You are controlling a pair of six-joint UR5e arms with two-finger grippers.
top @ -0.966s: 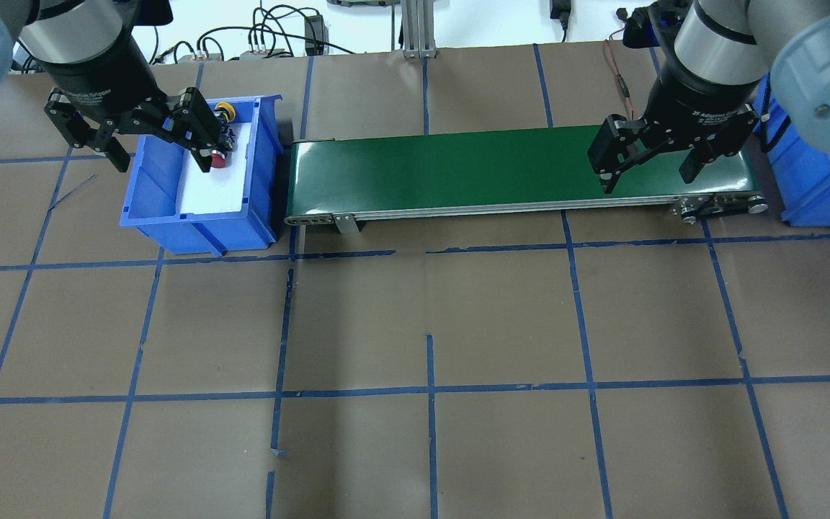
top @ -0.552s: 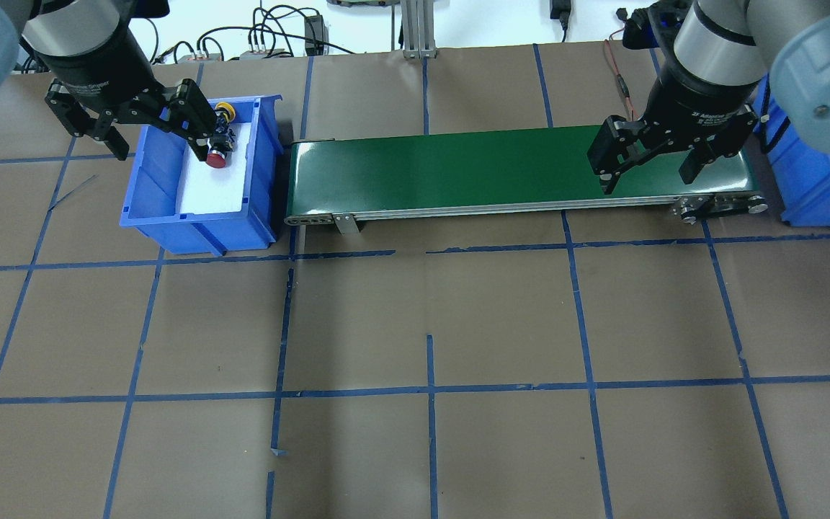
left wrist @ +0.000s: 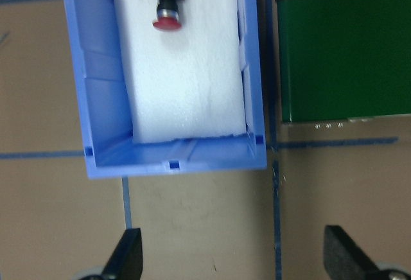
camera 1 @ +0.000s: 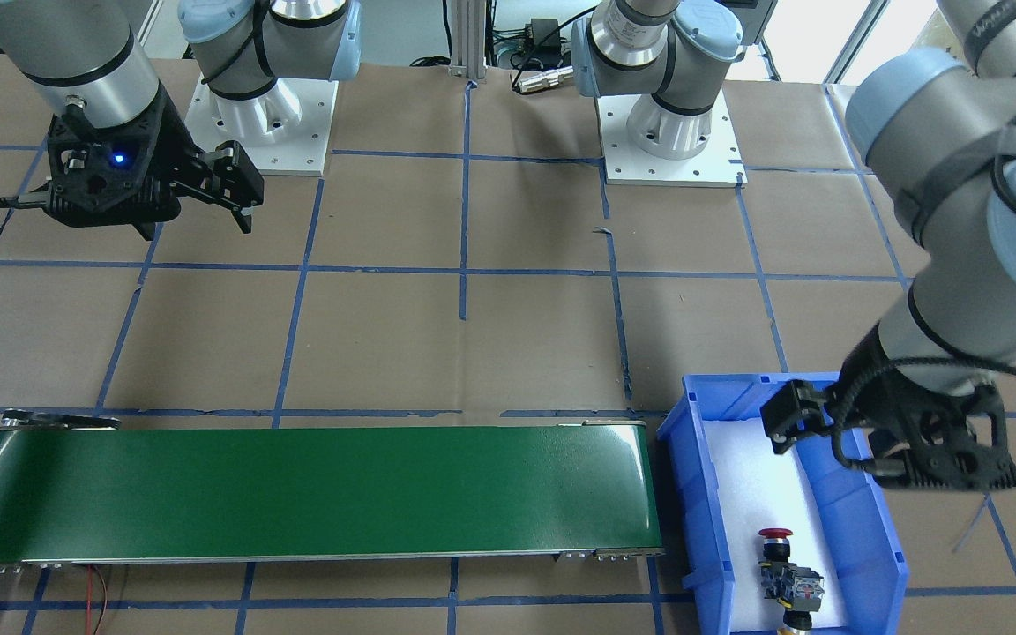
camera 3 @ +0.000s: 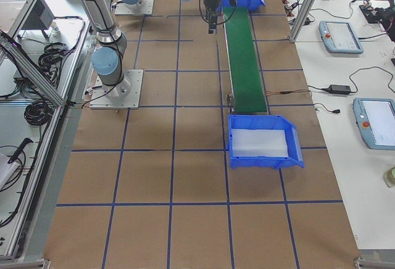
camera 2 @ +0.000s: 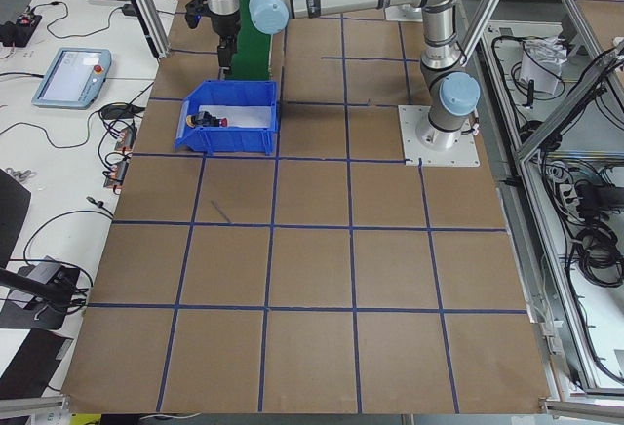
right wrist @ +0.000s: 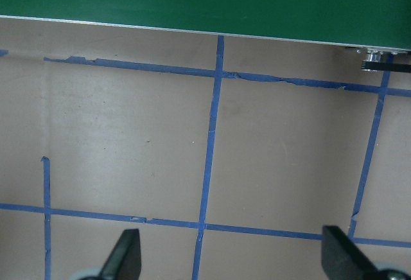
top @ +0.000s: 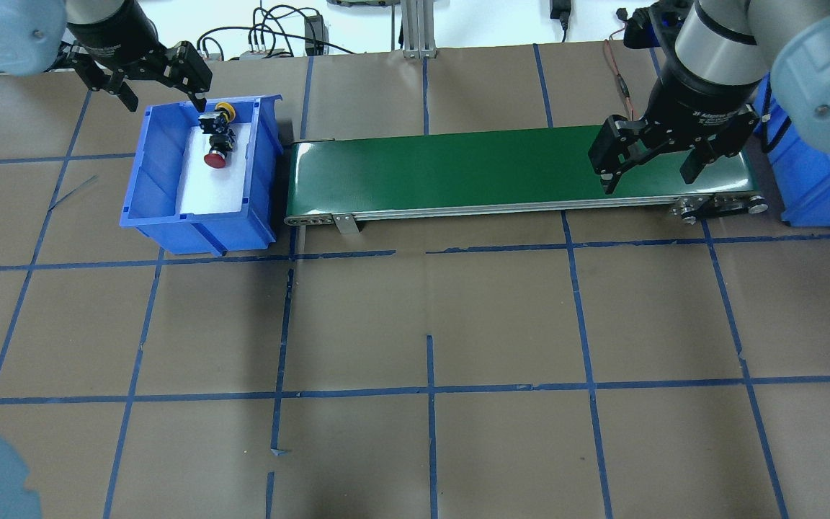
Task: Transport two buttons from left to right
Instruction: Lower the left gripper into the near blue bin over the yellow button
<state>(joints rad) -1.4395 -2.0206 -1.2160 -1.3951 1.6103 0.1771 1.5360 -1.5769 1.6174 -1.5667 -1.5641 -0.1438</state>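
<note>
The red-capped button (top: 215,158) and the yellow-capped button (top: 225,109) lie end to end on white foam in the left blue bin (top: 148,209). The red one also shows in the front view (camera 1: 775,534) and the left wrist view (left wrist: 167,22). My left gripper (top: 165,99) is open and empty, raised well above the bin; in its wrist view (left wrist: 234,254) the fingers frame bare paper beside the bin's wall. My right gripper (top: 647,179) is open and empty, above the bare paper in front of the green conveyor belt (top: 458,166).
A second blue bin (top: 811,187) with a white foam liner stands just past the conveyor's right end and also shows in the right side view (camera 3: 265,142). Brown paper with blue tape lines covers the table. Cables lie along the far edge.
My left gripper has lowered and moved toward the red button, still open and empty. Both buttons stay in the bin. The right arm has not moved.
</note>
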